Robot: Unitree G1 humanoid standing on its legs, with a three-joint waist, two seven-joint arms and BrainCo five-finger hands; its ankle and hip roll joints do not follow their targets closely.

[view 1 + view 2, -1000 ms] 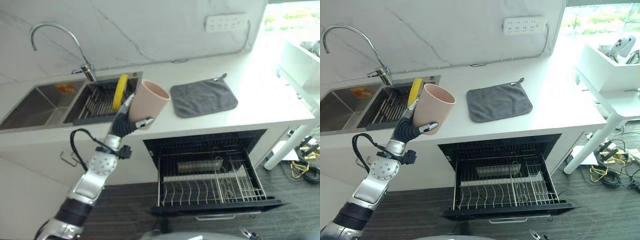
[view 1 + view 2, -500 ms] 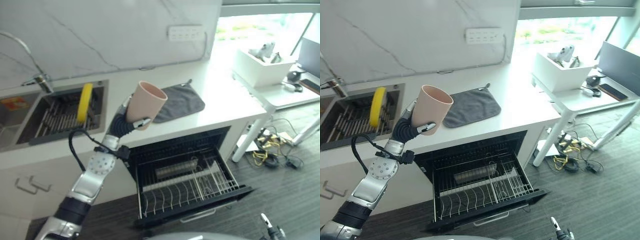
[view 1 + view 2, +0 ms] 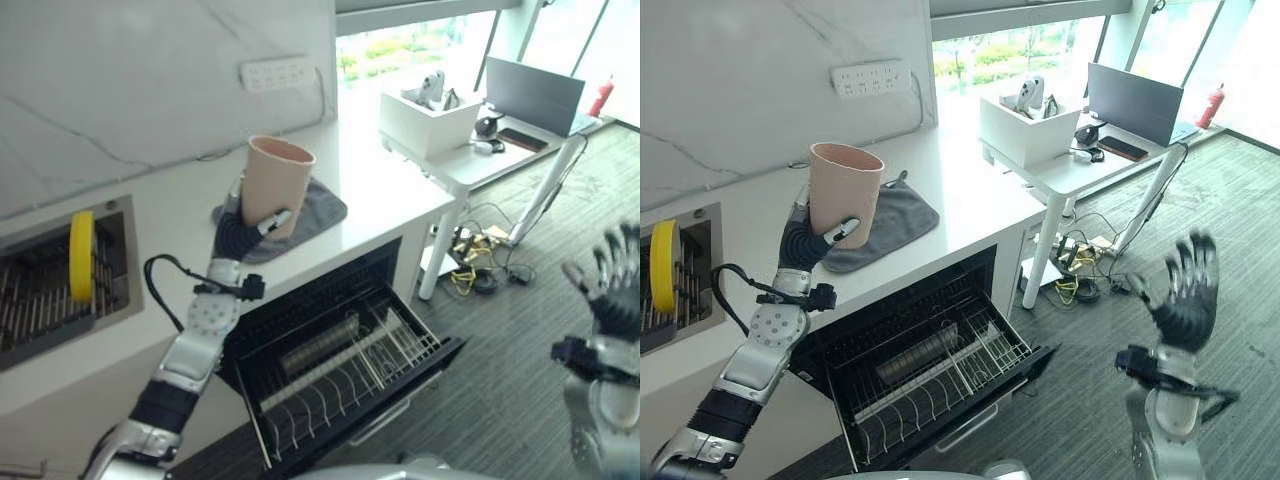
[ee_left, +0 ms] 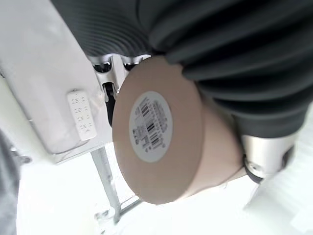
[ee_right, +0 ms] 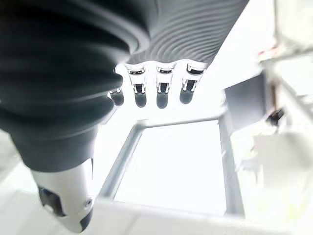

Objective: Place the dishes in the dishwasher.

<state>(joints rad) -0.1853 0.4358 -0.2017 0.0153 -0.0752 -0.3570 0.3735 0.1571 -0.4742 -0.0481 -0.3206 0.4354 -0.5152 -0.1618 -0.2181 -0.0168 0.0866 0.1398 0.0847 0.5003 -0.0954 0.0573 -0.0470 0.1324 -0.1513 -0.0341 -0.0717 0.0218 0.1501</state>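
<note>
My left hand (image 3: pixel 238 232) is shut on a pink cup (image 3: pixel 273 183), held upright above the white counter near the grey cloth (image 3: pixel 318 210). The left wrist view looks at the cup's round base (image 4: pixel 156 128) with its label, gripped between fingers and thumb. Below the counter the dishwasher drawer (image 3: pixel 340 362) is pulled out, its wire rack holding a metal piece. A yellow plate (image 3: pixel 80 268) stands on edge in the sink rack at the left. My right hand (image 3: pixel 1185 290) is raised over the floor at the right, fingers spread and open, holding nothing.
A white side table (image 3: pixel 1090 170) with a white box, a laptop and small items stands to the right of the counter. Cables lie on the grey floor (image 3: pixel 520 330) by its legs. A wall socket strip (image 3: pixel 277 72) sits above the counter.
The camera has swung to the right, so the sink slid left. My left hand still holds the cup. My right hand has come into view at the right, raised and open.
</note>
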